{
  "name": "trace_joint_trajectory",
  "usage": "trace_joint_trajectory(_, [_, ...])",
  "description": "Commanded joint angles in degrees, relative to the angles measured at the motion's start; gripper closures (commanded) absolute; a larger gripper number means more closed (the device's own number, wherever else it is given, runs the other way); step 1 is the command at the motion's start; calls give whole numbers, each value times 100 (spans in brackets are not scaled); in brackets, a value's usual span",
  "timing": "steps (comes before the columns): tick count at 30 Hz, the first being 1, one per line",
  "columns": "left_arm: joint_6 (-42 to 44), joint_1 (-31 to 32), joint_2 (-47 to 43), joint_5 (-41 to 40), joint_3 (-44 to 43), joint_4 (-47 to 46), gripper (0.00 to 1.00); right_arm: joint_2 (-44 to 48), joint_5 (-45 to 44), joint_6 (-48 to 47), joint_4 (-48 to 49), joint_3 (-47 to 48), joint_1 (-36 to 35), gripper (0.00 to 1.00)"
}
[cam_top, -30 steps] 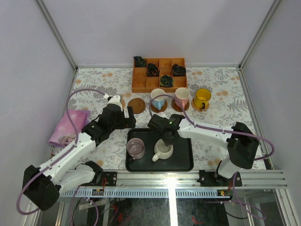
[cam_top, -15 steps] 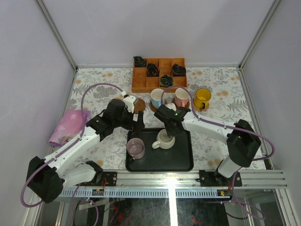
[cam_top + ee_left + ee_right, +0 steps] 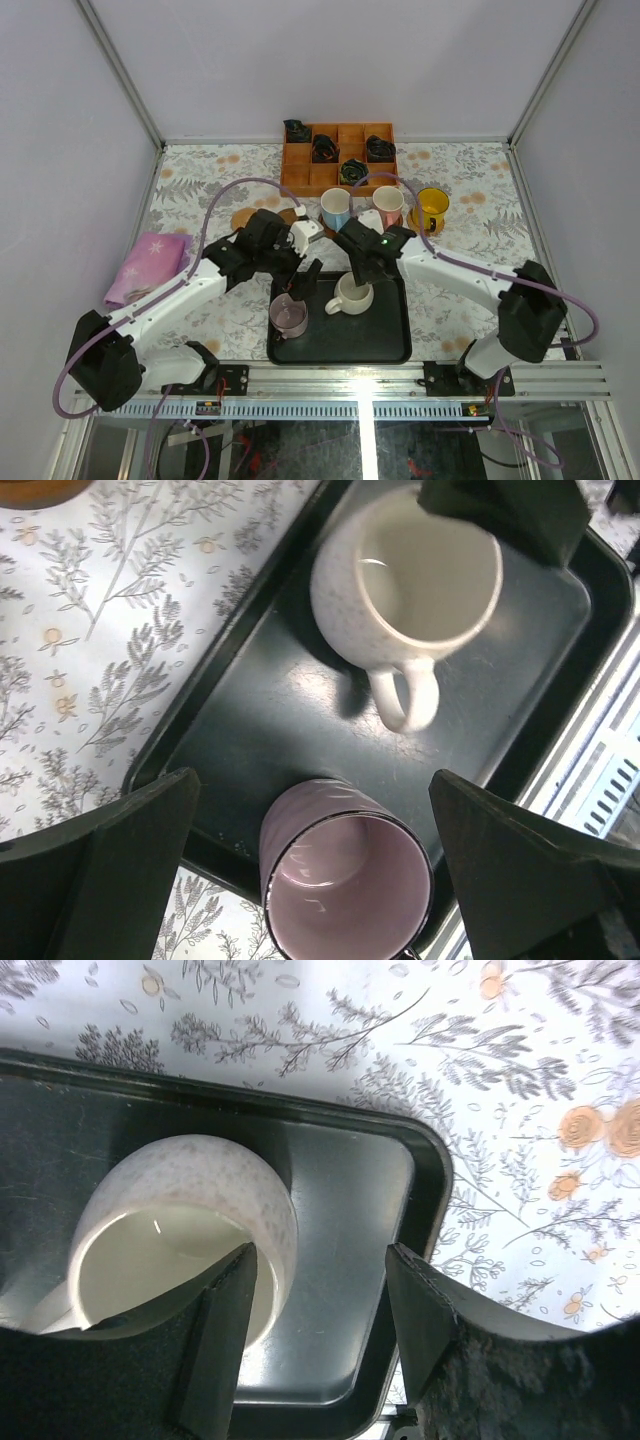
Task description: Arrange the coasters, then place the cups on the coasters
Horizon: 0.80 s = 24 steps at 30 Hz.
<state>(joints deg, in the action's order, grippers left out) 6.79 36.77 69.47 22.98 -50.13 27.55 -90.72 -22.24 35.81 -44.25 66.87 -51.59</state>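
Note:
The black tray [image 3: 385, 340] holds two cups. The mauve-grey cup [image 3: 288, 315] [image 3: 345, 880] stands at its front left, directly beneath my wide-open left gripper [image 3: 303, 277] [image 3: 312, 790], untouched. The white cup [image 3: 350, 297] [image 3: 410, 580] [image 3: 185, 1235] stands mid-tray. My right gripper [image 3: 363, 272] [image 3: 320, 1280] is open over its rim, one finger inside the cup, the other outside with a gap. The blue cup [image 3: 336, 210], pink cup [image 3: 387, 205] and yellow cup [image 3: 431, 210] stand on coasters in a row. Two bare coasters, a tan coaster [image 3: 245, 218] and a brown coaster [image 3: 289, 213], lie left of them.
An orange wooden compartment box [image 3: 338, 158] with dark bundles stands behind the row of cups. A pink cloth [image 3: 148, 265] lies at the left table edge. Both arms crowd over the tray, close to each other.
The right gripper carried the white cup toward the tray's back, then opened off it. The left arm swung right, from the bare coasters to above the mauve-grey cup.

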Motion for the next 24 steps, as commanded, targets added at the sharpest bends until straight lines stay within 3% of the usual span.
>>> trace_joint_trajectory(1, [443,196,-5,441,-176,178,0,892,-895,321,58,-44,68,39])
trace_joint_trajectory(12, [211,1033,270,111,248,-874,1,2436,-2223,912,-11,-453,115,40])
trace_joint_trajectory(24, [68,1409,1194,-424,-161,-1008,10,2867,-2368,1224,-306,-525,119,40])
